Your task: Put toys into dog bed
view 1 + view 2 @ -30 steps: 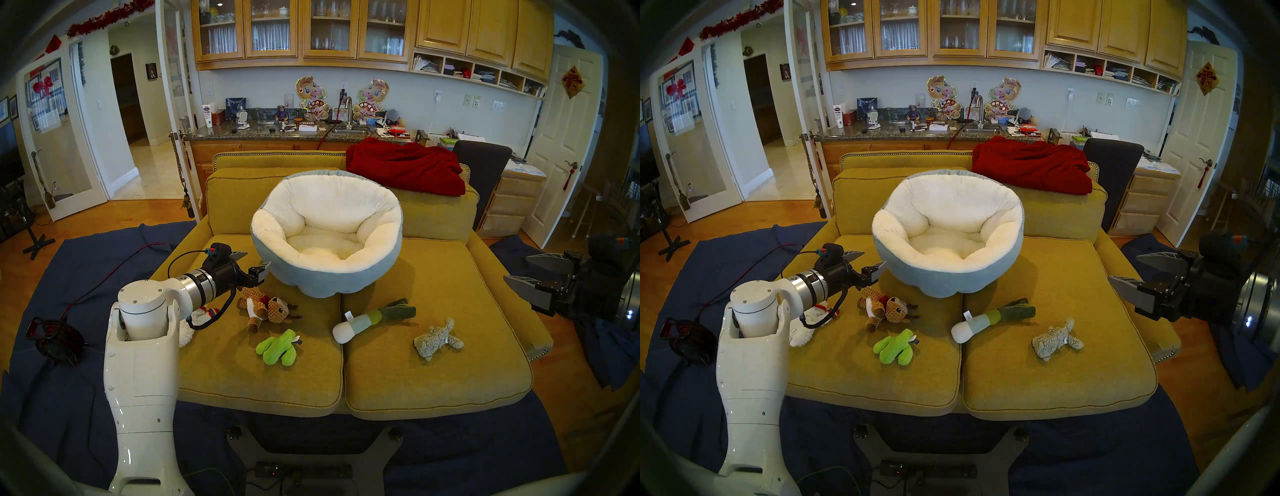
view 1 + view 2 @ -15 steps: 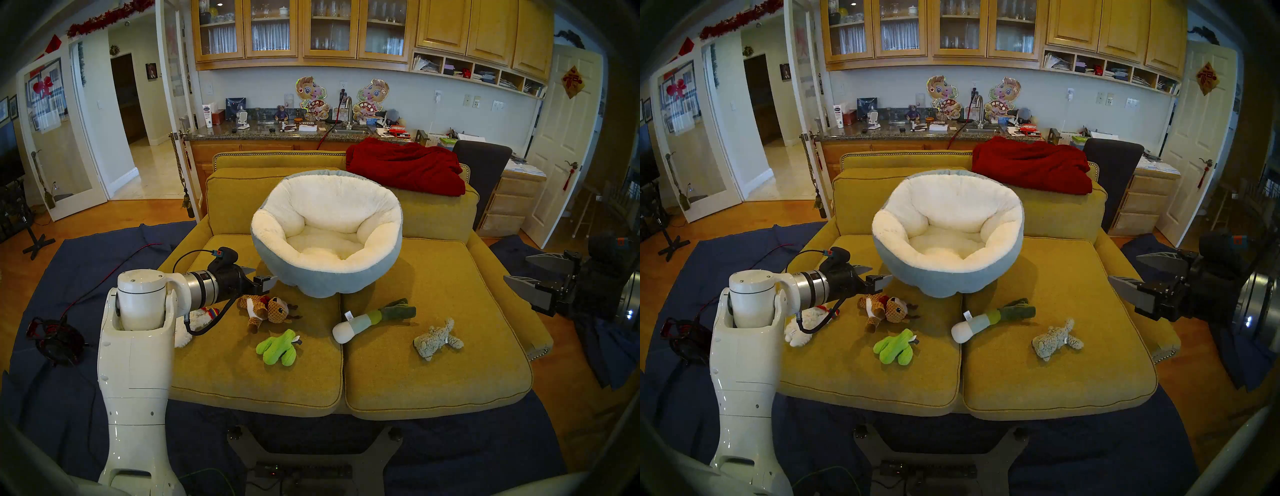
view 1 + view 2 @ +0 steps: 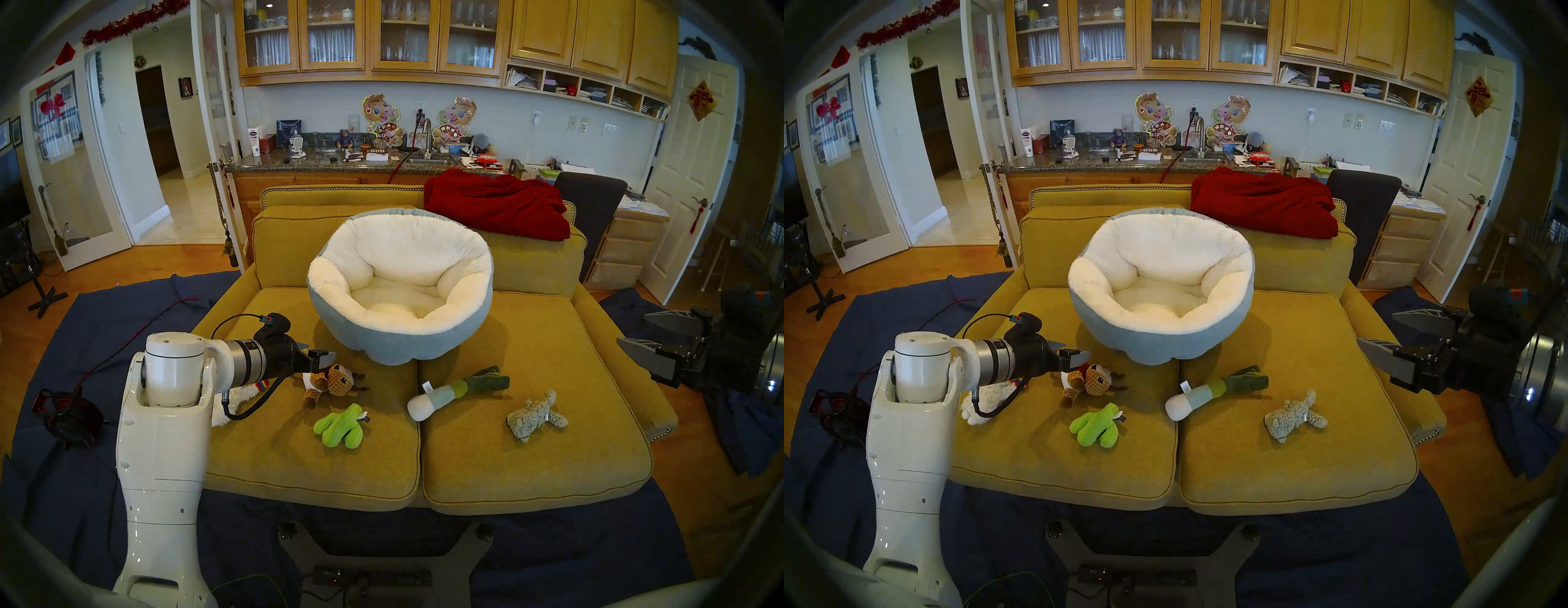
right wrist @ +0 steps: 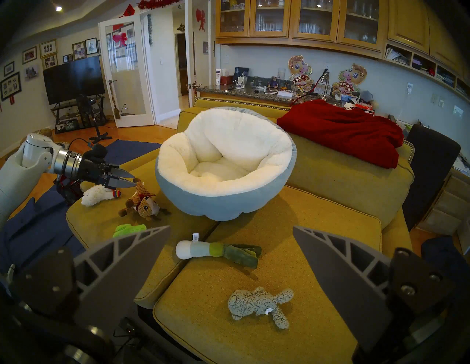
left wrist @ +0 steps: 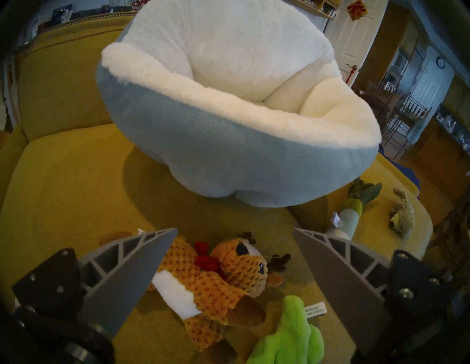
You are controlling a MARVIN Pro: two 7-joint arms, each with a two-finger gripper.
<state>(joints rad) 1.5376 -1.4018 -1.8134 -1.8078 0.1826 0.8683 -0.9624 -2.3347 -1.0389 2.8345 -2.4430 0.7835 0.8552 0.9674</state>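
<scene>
On the sofa's left seat cushion [image 3: 271,458], near its left edge, my left claw [image 5: 235,235] is hanging spread wide over the reindeer [image 5: 216,277], with the cactus [image 3: 339,426] just beside. Behind them the dog bed [image 3: 399,339] is sitting empty, crowding the cushion's back. My right claw [image 4: 231,230] is waiting agape off the sofa's right side, well to the right of the leek [image 4: 216,251] and grey animal [image 4: 259,305]. A red blanket [image 3: 496,204] is draping the sofa's backrest.

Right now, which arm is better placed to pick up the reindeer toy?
Left. The left gripper hangs open right over the reindeer toy; the right gripper waits open, off the sofa's far side.
</scene>
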